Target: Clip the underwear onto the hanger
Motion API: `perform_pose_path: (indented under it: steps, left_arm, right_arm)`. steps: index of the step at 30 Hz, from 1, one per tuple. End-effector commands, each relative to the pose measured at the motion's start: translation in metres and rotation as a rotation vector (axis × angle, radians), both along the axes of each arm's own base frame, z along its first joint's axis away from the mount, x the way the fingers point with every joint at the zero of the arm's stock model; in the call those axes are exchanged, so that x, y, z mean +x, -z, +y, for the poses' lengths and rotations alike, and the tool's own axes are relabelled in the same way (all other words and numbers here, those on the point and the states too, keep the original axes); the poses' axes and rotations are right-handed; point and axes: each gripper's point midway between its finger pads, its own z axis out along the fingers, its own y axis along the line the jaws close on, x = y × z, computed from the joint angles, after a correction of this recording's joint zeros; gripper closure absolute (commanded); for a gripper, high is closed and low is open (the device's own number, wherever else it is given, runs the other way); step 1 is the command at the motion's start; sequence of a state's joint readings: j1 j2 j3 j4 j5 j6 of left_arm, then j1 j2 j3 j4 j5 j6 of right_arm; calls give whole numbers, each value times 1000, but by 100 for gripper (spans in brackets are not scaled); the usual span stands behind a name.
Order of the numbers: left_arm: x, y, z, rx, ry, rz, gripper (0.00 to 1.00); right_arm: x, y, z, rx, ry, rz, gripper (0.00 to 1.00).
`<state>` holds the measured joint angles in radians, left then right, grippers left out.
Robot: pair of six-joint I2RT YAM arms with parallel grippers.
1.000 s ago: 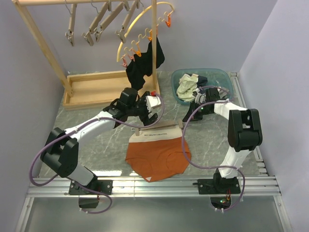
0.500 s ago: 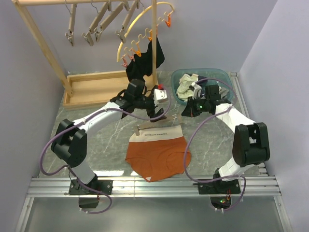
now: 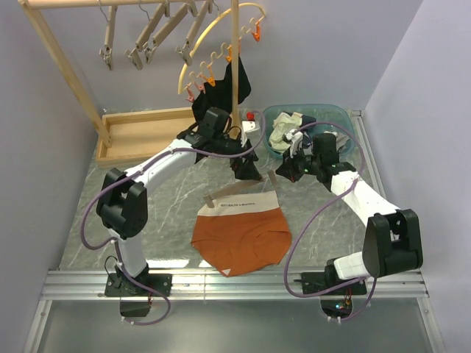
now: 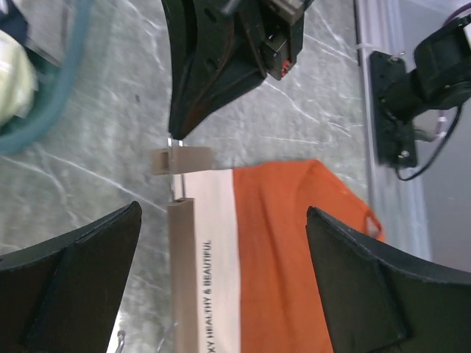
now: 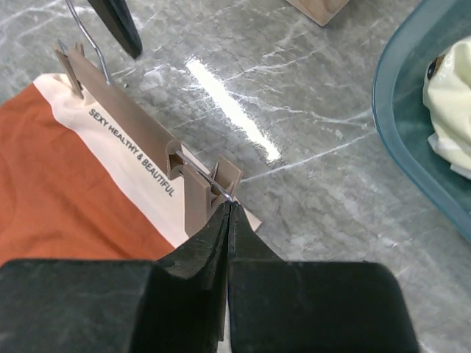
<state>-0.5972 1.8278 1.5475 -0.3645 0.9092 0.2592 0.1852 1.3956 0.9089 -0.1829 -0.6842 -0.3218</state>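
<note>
Table (image 3: 147,220): grey stone top. Everything sits on it.
Wooden rack (image 3: 62,62): far left. More hangers (image 3: 147,40) hang from its top bar.
Wooden tray (image 3: 143,115): far left, under the rack.
Blue tub (image 3: 346,121): far right, with pale clothes in it.
The underwear (image 3: 239,239): orange, lying flat in the middle of the table on the near side. Its white band with the small words is on the far side.
The hanger (image 4: 181,279): a straight wooden bar at a slant, its left end at the left corner of the white band and its right end raised off the table.
Left gripper (image 4: 224,212): wide open and holding nothing. It hangs over the right end of the hanger and the white band.
Right gripper (image 5: 229,206): its two fingers are pressed tight together. The tips touch the right clip. I cannot tell if they pinch its thin wire.
Right clip (image 5: 202,180): above the right corner of the white band. A bit of cloth peeks out past it.
Left clip (image 5: 70,62): at the other end, at the left corner of the band.
Done so far: the underwear is spread out.
Left to do: I think the clips need to bite the cloth. The pictures do not show if either one does yet. The right clip looks like the one being worked on.
</note>
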Motion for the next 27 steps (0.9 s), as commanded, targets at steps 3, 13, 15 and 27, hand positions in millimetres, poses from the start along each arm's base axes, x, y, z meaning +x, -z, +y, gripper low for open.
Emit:
perform_pose_path:
  steps: [3,13,15,27]
  left_arm:
    - [-1,-11,-11,-19,7,135,3]
    - [9,10,-22,-5,-28,248,5]
    - [11,15,-24,5,-21,275,6]
    - [8,37,-29,13,18,376,18]
  right_arm:
    - [3,-15,7,-26,-64,-111,100]
    - [-6,-21,21,-33,-118,-127,100]
    - [-7,-22,23,-32,-124,-124,100]
    - [-16,-29,32,-49,-159,-138,100]
